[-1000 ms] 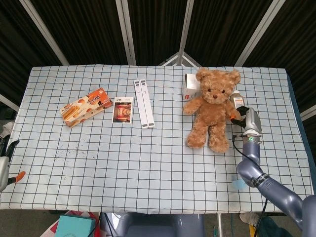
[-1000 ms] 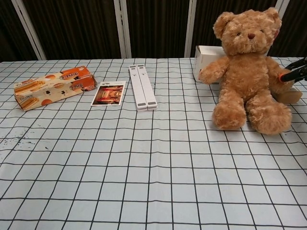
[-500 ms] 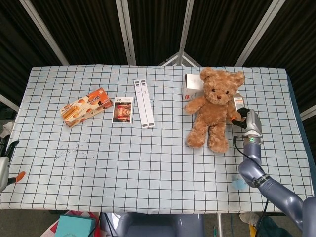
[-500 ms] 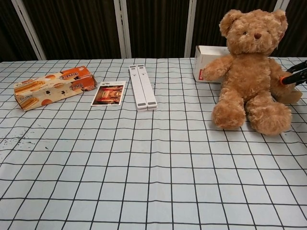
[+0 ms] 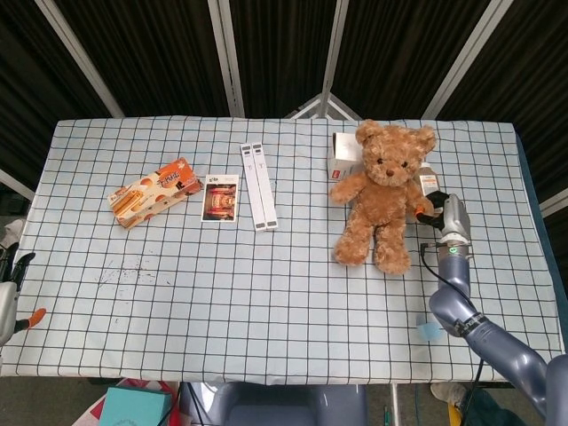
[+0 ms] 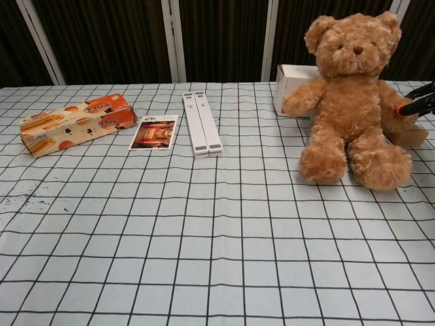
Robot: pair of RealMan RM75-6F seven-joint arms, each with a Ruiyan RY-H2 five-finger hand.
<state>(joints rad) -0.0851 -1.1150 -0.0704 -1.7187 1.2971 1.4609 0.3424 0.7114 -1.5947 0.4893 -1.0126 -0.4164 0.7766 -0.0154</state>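
Observation:
A brown teddy bear [image 5: 383,193] [image 6: 350,98] sits upright at the right of the checked table [image 5: 266,293]. My right hand [image 5: 433,206] reaches in from the right, and its dark, orange-tipped fingers [image 6: 416,103] pinch the bear's outer arm. A brown bottle [image 5: 429,184] [image 6: 410,134] lies just behind that arm. My left hand [image 5: 11,297] hangs off the table's front left corner, fingers apart and holding nothing; the chest view does not show it.
A white box with red print [image 5: 343,154] [image 6: 291,87] stands behind the bear. Further left lie a long white double strip [image 5: 259,185] [image 6: 202,123], a photo card [image 5: 220,197] [image 6: 153,132] and an orange snack box [image 5: 153,192] [image 6: 75,122]. A small pale blue object [image 5: 429,330] sits near the front right edge.
The bear's head swung to the right half a second ago and has rocked back left. My right hand stays at its arm. The left hand has not moved.

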